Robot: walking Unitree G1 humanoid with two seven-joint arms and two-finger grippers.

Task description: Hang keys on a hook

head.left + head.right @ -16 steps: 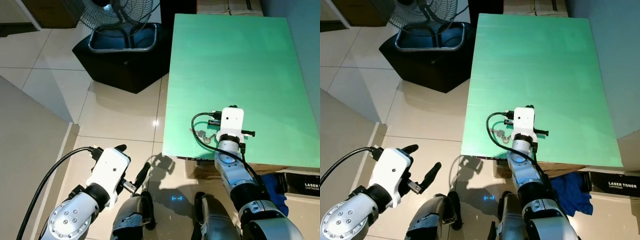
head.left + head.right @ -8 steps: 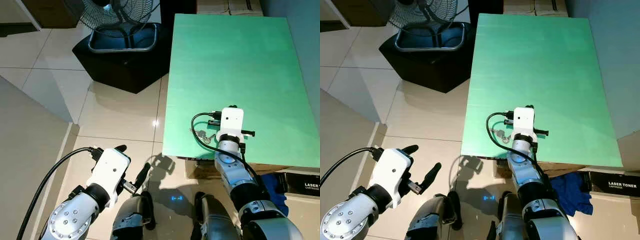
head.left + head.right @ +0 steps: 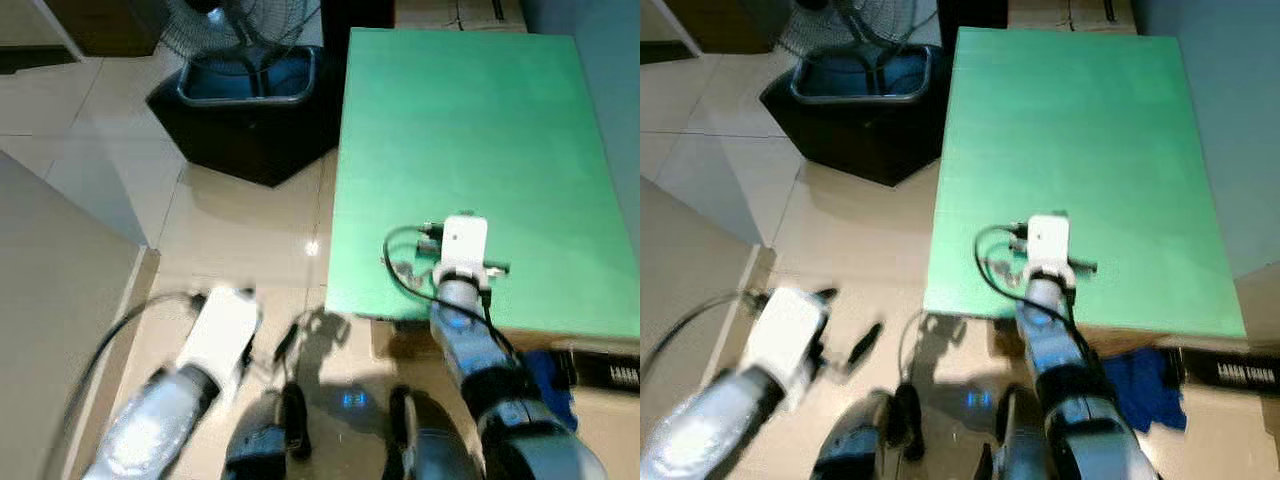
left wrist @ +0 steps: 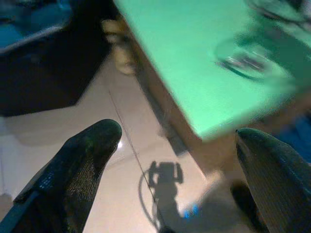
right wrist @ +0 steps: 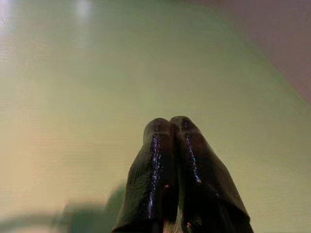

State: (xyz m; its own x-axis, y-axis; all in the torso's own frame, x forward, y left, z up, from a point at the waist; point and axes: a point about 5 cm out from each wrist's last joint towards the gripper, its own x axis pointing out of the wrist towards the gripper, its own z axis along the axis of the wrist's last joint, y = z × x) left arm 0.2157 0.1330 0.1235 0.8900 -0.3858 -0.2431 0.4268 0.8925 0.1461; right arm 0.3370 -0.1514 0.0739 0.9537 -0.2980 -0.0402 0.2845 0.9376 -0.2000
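The green worktop (image 3: 470, 130) is the biggest thing here, a flat bare slab running away from the robot, with pale tiled floor (image 3: 240, 245) beside it on the robot's left. On that floor, off the worktop's far left corner, sits a black tub (image 3: 245, 110) with a fan (image 3: 240, 30) standing in it. Under the worktop's near right edge lies a blue cloth (image 3: 1145, 385), with a dark box bearing white lettering (image 3: 1240, 368) just beside it.

The right arm reaches over the worktop's near edge, its white wrist block above the green surface. In the right wrist view the right tool (image 5: 170, 127) has its two black fingers (image 5: 155, 160) pressed together, tips touching, low over the worktop; whether anything is pinched between them cannot be told.

The left arm hangs off the worktop's left side, over the floor and blurred. The left tool (image 4: 177, 138) is spread wide, with floor and the worktop's corner showing between its fingers.

The keys (image 3: 403, 267) lie on the worktop close to its near left corner, just beside the right wrist, under a loop of black cable (image 3: 395, 250); they are small and blurred.
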